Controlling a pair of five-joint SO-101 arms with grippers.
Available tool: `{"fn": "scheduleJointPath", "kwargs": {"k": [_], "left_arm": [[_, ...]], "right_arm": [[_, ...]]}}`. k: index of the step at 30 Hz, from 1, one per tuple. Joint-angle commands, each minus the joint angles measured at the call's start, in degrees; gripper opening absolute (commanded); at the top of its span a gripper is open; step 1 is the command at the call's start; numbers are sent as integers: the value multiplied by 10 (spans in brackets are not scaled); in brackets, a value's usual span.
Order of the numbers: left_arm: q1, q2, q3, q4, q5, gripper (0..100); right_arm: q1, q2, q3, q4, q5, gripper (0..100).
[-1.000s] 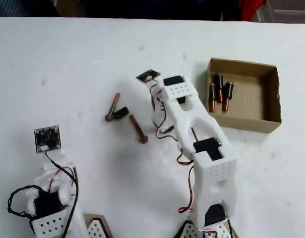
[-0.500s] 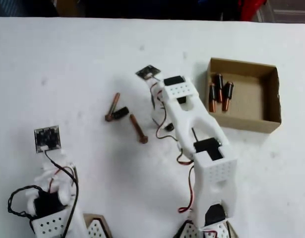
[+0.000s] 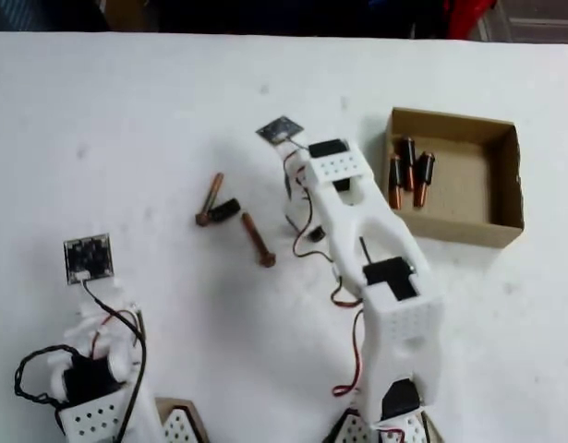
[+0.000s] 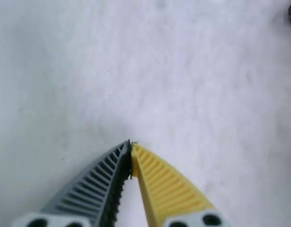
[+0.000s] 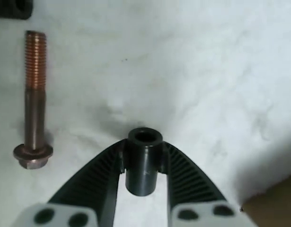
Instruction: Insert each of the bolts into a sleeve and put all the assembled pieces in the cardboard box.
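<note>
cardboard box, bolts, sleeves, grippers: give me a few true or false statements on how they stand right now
1. The right gripper is shut on a black sleeve. True.
2. The cardboard box is empty. False: three assembled pieces lie in it.
3. Two bolts lie loose on the table. True.
4. The left gripper holds a bolt. False: it is shut on nothing, over bare table.
5. A second sleeve lies on the table next to one of the bolts. True.
</note>
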Motion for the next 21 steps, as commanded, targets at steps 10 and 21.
{"fn": "scheduleJointPath", "kwargs": {"k": [10, 21], "left_arm": [[-1, -4, -1, -5, -6, 23], [0, -4, -1, -91, -28, 23]], "right_arm": [[0, -351, -4, 153, 4, 17], [0, -641, 5, 259, 4, 17]]}}
